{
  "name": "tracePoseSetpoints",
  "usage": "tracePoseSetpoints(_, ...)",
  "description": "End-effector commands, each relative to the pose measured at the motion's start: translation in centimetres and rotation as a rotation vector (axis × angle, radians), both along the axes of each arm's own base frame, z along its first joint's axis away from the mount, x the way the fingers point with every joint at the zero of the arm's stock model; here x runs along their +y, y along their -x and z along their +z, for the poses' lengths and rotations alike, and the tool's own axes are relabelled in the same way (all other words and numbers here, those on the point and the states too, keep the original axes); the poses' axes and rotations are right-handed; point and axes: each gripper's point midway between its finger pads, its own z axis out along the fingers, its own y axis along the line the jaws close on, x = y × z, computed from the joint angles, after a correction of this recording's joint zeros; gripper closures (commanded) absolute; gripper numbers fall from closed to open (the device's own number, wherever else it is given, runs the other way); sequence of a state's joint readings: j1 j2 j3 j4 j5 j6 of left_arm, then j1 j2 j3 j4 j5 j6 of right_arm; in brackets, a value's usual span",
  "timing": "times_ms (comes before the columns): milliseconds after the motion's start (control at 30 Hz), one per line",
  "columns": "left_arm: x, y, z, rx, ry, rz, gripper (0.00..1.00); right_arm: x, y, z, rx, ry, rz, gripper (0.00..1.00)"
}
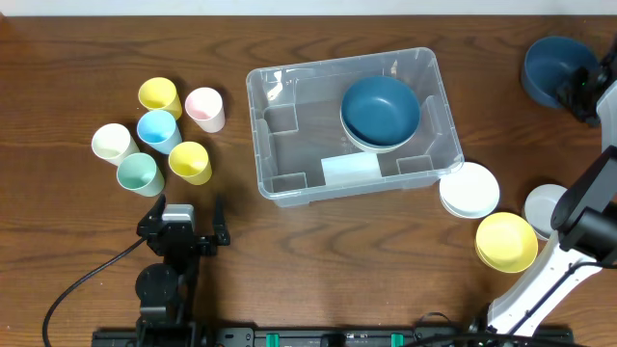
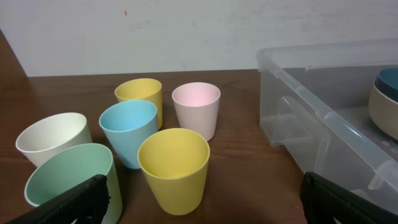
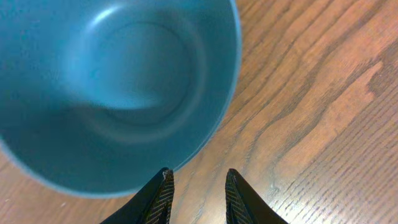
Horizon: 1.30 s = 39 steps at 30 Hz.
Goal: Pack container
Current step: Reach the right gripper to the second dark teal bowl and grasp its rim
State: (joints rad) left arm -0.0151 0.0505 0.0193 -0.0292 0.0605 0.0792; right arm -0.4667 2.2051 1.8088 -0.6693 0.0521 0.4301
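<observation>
We seem to be fetching the dark blue bowl point(image 1: 548, 66) at the table's point(image 1: 337, 251) far right corner for the mid-table container point(image 1: 304, 145): right gripper point(image 3: 196, 182), narrow and empty, must straddle its rim; left gripper point(image 2: 202, 202) gapes wide.

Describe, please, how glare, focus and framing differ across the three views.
Overhead: sharp, evenly lit, white glare on the container rim. Left wrist: the nearest yellow cup is crisp. Right wrist: the blue bowl crowds the frame, slightly soft; the table grain is sharp.
</observation>
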Motion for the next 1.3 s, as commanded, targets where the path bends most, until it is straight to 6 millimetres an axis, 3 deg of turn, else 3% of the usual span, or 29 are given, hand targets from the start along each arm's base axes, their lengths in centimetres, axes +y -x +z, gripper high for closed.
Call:
tracePoseSetpoints(0,0.0,0.1,-1.6,0.053,-0.004,-0.002,0.02,-1.1,0.5,-1.4,0.015,-0.015,-0.040,0.71)
tracePoseSetpoints(267,0.0,0.1,-1.6,0.053,-0.003,-0.003,0.02,-2.1,0.7,-3.2,0.027,-0.025,-0.057,0.71)
tracePoseSetpoints(500,0.0,0.1,-1.6,0.053,-0.003,-0.003,0.02,-0.4,-0.4,-3.1,-0.024,-0.104,0.016,0.70)
tracePoseSetpoints(900,0.0,0.1,-1.6,0.053,-0.003,-0.003,0.02,2.0,-2.3,1.3,-0.147,-0.138,0.171,0.70)
tracePoseSetpoints(1267,0.0,0.1,-1.6,0.053,-0.003,-0.003,0.02,2.8,-3.3,2.0,-0.196,-0.150,0.238,0.71)
